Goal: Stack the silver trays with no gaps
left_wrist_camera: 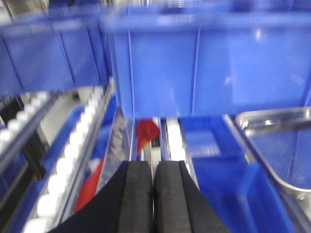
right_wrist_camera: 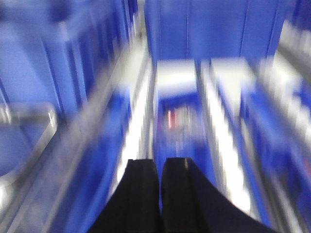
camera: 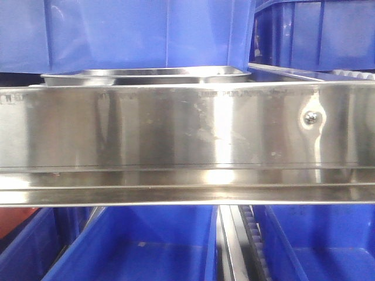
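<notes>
The left gripper [left_wrist_camera: 153, 194] and right gripper [right_wrist_camera: 160, 194] had their pads pressed together, empty, probably because neither was yet at the silver tray [camera: 146, 75], which sat upper centre behind the steel rail [camera: 187, 134].

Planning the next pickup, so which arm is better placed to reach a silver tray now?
Left, probably. The left gripper, shut, has a silver tray to its right in clear view; the right gripper, also shut, has a view too blurred to place a tray.
</notes>
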`<state>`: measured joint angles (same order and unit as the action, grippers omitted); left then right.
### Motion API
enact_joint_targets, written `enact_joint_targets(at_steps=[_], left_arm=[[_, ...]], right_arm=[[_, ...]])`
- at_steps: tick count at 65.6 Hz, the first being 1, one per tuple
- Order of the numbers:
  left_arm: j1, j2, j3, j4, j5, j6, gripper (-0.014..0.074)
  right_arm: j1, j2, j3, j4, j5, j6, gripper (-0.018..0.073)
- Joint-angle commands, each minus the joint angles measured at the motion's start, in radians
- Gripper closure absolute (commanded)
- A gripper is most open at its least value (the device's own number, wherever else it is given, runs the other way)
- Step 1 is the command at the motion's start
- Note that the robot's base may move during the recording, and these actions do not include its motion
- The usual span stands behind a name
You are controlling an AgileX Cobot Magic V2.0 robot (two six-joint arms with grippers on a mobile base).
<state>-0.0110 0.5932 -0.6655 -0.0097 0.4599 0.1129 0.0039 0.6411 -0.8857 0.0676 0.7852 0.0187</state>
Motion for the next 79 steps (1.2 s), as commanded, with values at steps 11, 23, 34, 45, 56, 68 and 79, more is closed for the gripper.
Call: enact_joint_targets(at_steps=[11,23,34,45,56,68,79], left_arm=[[-0.006,0.072,-0.012,-0.009,-0.058,0.002,0.0592],[-0.006,0.110,-0.014,-0.038,-0.061,-0.002,0.0592],[-0.008,0.218,-0.096,-0.083,0.039,-0.040,0.0613],[-0.008,0.344,-0.202,-0.061,0.090,-0.113,0.0613],[-0.021,0.460,-0.290,0.003,0.137,-0.229,0.0613],[-0.145,0.540,-0.379,0.111,0.196,-0.386,0.0613],[-0.295,0.623,-0.471,0.286,0.301,-0.582,0.0613]], right_arm=[[-0.003,0.136,-0.042,-0.004,-0.038,-0.001,0.0575],[-0.003,0.198,-0.042,-0.004,-0.102,-0.001,0.0575],[0.017,0.298,-0.074,-0.002,-0.029,0.056,0.0568],[0.087,0.409,-0.132,-0.040,-0.017,0.195,0.0560],[0.233,0.529,-0.232,-0.243,0.040,0.421,0.0560],[0.374,0.661,-0.365,-0.302,0.136,0.514,0.0560],[0.436,0.762,-0.478,-0.302,0.231,0.556,0.0560]])
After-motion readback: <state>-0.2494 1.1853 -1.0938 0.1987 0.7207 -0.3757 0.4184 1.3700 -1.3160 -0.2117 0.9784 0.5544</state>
